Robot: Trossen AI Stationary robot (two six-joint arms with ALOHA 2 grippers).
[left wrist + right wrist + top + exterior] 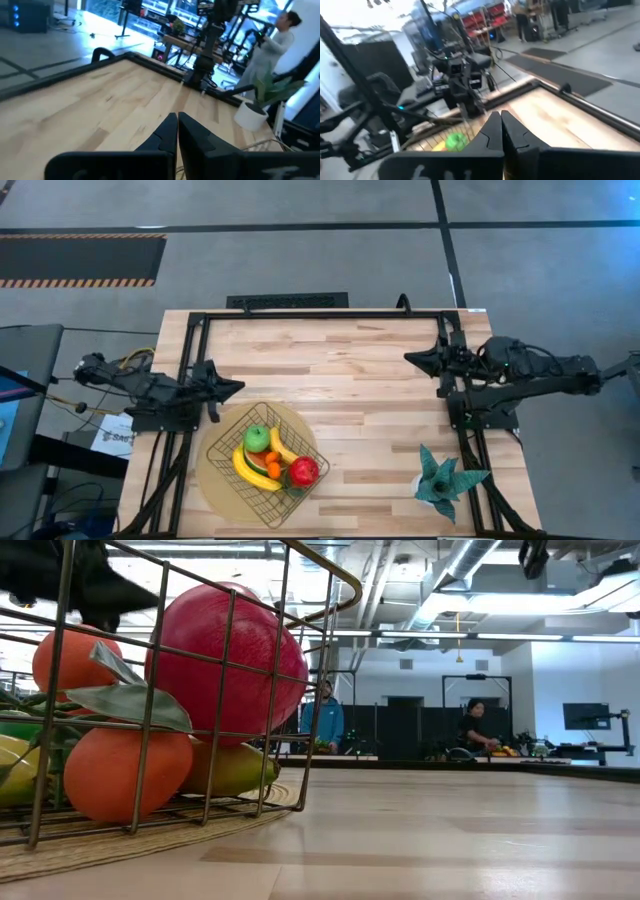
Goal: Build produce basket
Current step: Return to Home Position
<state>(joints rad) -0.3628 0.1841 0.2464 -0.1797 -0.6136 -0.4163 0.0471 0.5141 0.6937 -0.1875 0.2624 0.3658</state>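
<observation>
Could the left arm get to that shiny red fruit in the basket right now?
Probably yes. The basket is open-topped, the red fruit sits on top of the pile with nothing over it, and the left hand, shut, hangs just beside the basket.

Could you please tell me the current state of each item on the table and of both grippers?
Basket: upright on the tan disc, holding fruit.
Green apple: inside the basket.
Bananas: inside the basket.
Oranges: inside the basket.
Red fruit: inside the basket.
Teal plant: upright, outside the basket.
Left gripper: shut, empty, by the table's left edge.
Right gripper: shut, empty, by the right edge.
</observation>
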